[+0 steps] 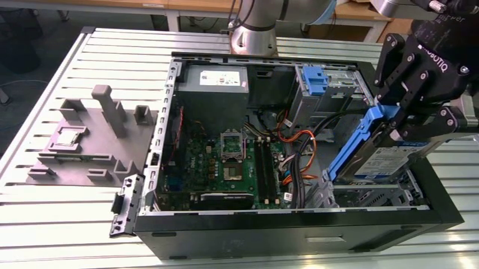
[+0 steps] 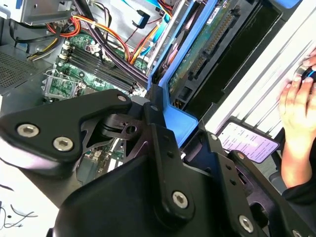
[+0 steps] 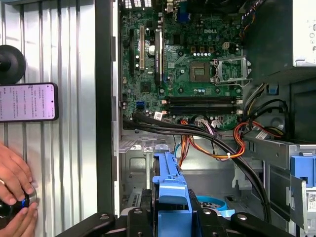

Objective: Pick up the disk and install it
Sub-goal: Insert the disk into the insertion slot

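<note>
A robot arm's black gripper point(image 1: 408, 120) clamps the disk point(image 1: 385, 159) by its blue carrier frame point(image 1: 358, 140) above an open computer case point(image 1: 299, 230) on a slatted metal table point(image 1: 112, 50). The jaws are closed tight on the frame's upper end, one finger point(image 2: 165, 148) on each side, with the blue plastic pinched between them in both wrist views. The disk hangs directly below the gripper, steeply tilted. Its labelled silver face looks toward the exterior camera, and its lower end dips into the drive bay point(image 1: 374, 196) at the case's near right corner in that view. Whether it touches the bay's rails cannot be made out.

In the second wrist view the disk's circuit-board underside point(image 2: 207, 44) runs away from the fingers, toward the case wall. Beside the bay lie orange and black cables point(image 3: 217, 143), then the green motherboard point(image 1: 224, 162). A grey power-supply box point(image 1: 217, 81) and a blue latch point(image 1: 314, 81) sit at the far end of the case. Outside the case, a person's hand point(image 3: 15, 180) rests on the table near a phone point(image 3: 27, 102), and a grey plastic fixture point(image 1: 82, 140) stands at the exterior view's left.
</note>
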Controlling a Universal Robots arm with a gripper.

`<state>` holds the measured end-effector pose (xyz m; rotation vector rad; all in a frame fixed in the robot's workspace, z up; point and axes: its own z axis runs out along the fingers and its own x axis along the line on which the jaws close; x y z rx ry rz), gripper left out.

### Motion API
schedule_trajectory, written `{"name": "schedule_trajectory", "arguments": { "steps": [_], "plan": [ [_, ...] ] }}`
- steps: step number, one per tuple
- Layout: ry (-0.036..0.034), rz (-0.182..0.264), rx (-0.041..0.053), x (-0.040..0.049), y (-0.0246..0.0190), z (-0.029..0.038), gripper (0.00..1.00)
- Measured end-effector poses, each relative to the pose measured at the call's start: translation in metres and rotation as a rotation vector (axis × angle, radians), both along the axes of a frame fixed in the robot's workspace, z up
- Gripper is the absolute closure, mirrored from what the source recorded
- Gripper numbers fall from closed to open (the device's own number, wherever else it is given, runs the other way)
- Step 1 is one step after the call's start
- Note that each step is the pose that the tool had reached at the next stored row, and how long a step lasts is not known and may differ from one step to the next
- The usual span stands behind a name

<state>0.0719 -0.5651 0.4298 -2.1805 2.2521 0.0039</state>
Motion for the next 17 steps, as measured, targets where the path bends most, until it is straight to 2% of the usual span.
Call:
{"name": "schedule_trajectory", "arguments": {
  "steps": [5, 6, 13, 15, 17],
  "plan": [
    [0.0, 0.0, -0.0001, 0.0, 0.0, -0.0002, 0.62],
    [-0.0003, 0.0, 0.0004, 0.0, 0.0, -0.0013, 0.56],
    [-0.0008, 0.0, 0.0001, 0.0, -0.0001, -0.0137, 0.56],
    [-0.0008, 0.0, 0.0001, 0.0, -0.0002, -0.0173, 0.58],
    [-0.0008, 0.0, 0.0, 0.0, -0.0001, -0.0209, 0.7]
  ]
}}
